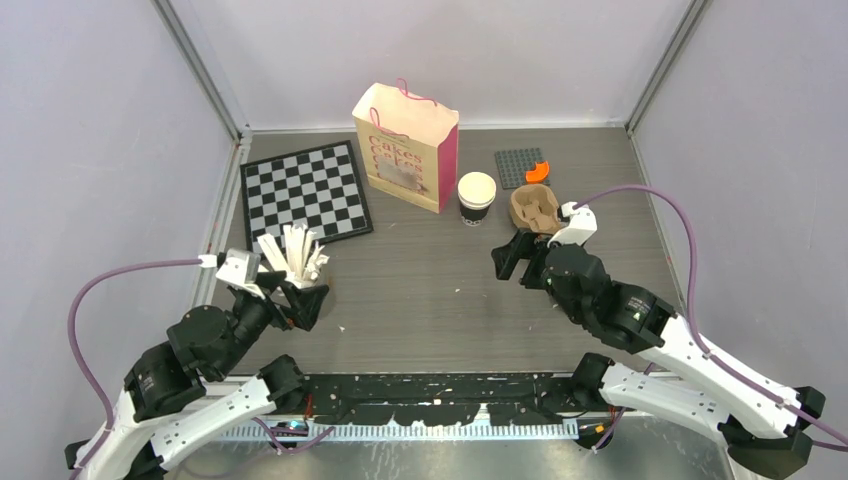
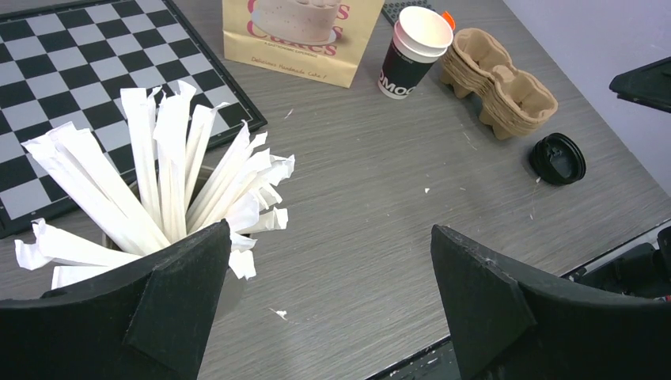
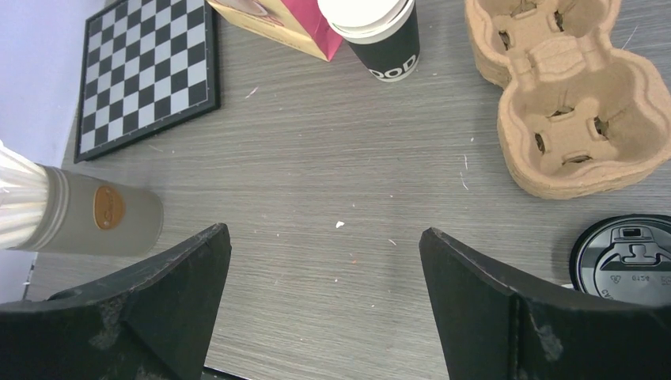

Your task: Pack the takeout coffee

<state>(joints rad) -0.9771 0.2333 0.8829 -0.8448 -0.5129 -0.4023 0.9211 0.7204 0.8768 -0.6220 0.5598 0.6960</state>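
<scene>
Nothing packed yet. The coffee cup [image 1: 477,197], lidless and possibly two nested, stands on the table [image 1: 430,290] just beside the cup carrier [image 1: 535,208]. The black lid [image 3: 625,257] lies loose near the carrier. The left pincer [image 2: 331,229] and the right pincer [image 3: 324,229] gape wide, both empty. Remaining, by my judgement: lidding the cup and seating it.

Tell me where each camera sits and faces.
Top external: above, behind the bases, looking down at the grey table; left gripper and right gripper show.
Left wrist: behind the grey cup of white wrapped sticks, facing far-right; its open gripper shows.
Right wrist: facing down and forward; its open gripper shows.
Shared: both wrist views see the black-sleeved paper coffee cup, brown moulded-cardboard carrier and round black plastic lid.
</scene>
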